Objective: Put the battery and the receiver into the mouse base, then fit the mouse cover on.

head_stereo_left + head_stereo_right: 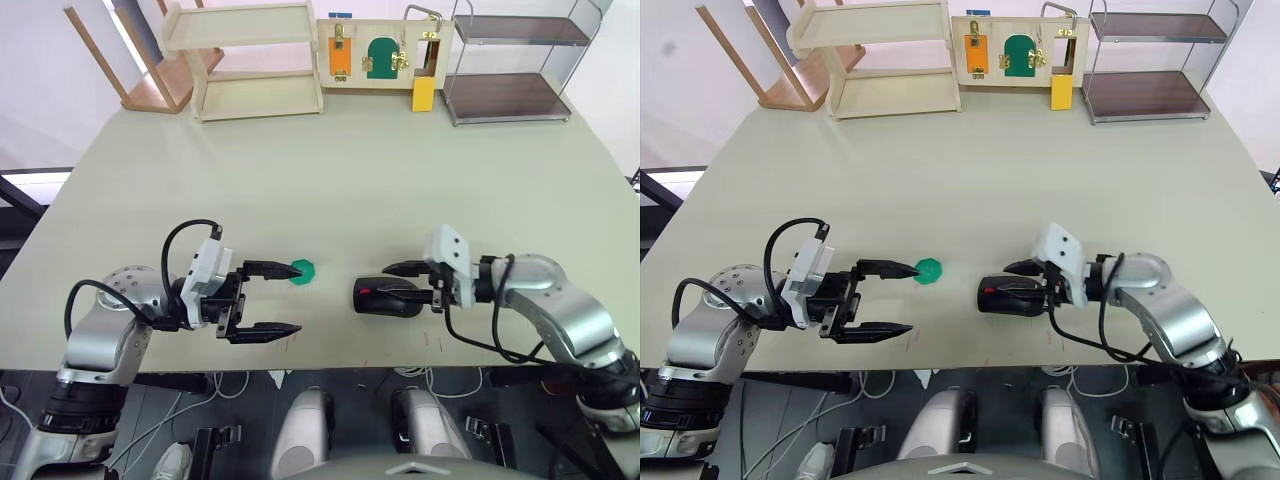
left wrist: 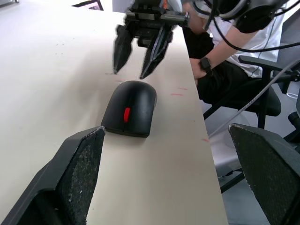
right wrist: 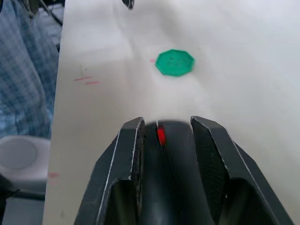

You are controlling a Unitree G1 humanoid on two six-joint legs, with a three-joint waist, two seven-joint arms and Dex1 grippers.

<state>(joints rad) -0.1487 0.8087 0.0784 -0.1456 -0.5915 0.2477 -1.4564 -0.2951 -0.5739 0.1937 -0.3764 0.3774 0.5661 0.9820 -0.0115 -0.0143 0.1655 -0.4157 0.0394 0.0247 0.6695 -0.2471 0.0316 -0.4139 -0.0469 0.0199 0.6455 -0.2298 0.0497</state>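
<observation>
Near table (image 1: 420, 180) front edge: right gripper (image 1: 405, 283) above mouse (image 1: 385, 297), unclamped; left gripper (image 1: 285, 298) spread; no legible writing.

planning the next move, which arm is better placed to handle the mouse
Right. The right gripper is already above the mouse. The left gripper hangs open, apart from it, near the green disc.
</observation>
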